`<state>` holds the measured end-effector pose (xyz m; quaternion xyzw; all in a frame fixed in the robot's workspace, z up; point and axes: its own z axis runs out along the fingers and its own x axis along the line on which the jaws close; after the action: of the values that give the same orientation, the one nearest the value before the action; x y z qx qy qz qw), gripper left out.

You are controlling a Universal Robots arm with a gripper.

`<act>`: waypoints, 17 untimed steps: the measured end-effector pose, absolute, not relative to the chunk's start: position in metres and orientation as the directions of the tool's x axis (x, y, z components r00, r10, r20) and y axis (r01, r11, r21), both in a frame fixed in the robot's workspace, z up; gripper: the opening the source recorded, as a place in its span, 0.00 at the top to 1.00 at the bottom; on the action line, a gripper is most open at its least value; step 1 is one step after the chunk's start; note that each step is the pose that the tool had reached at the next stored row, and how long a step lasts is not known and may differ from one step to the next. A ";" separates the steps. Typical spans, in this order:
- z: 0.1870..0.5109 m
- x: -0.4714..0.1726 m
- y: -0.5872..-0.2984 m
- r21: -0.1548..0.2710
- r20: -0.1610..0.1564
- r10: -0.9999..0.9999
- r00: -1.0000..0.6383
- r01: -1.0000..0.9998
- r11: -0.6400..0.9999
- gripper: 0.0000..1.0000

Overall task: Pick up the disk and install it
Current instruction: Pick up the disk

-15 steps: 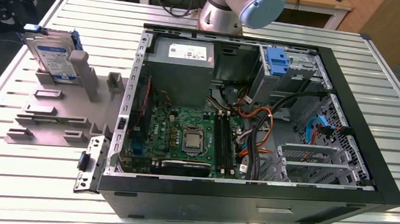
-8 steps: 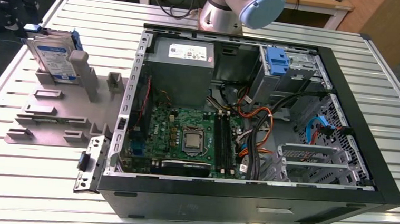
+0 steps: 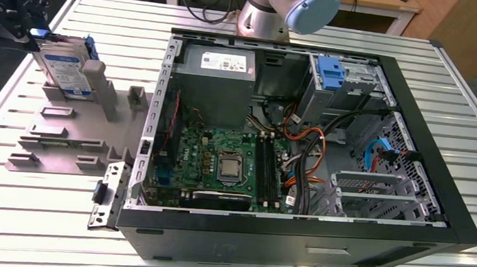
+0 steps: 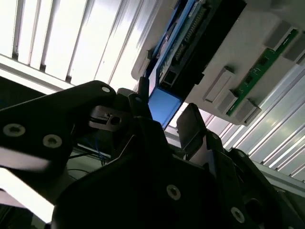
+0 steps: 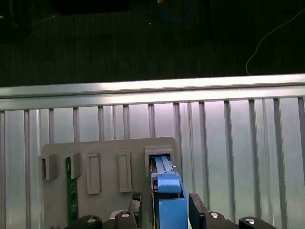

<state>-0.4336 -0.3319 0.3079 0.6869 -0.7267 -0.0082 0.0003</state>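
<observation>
Upright on edge in 1 slot of the grey fixture (image 3: 62,137): the disk (image 3: 62,71), blue carrier edge uppermost. Straddling that upper edge, the gripper (image 5: 166,197), its 2 fingers (image 5: 195,209) spread apart, slim gaps either side in the first wrist view. Beneath, the slatted table (image 3: 39,220); toward the exterior view's right, the open computer case (image 3: 298,246).

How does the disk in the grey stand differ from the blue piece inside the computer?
The disk stands upright in the grey stand outside the case; the blue piece sits inside it. The disk is bigger, silver with a label; the piece is all blue. Both show blue plastic.
</observation>
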 end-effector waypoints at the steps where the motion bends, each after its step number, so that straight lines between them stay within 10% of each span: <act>1: 0.306 -0.434 -0.332 0.012 -0.011 -0.999 -0.048 -0.999 0.048 0.49; 17: 0.293 -0.435 -0.332 0.012 -0.011 -1.000 -0.016 -1.000 0.016 0.58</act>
<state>-0.4345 -0.3318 0.2930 0.7015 -0.7126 -0.0084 0.0002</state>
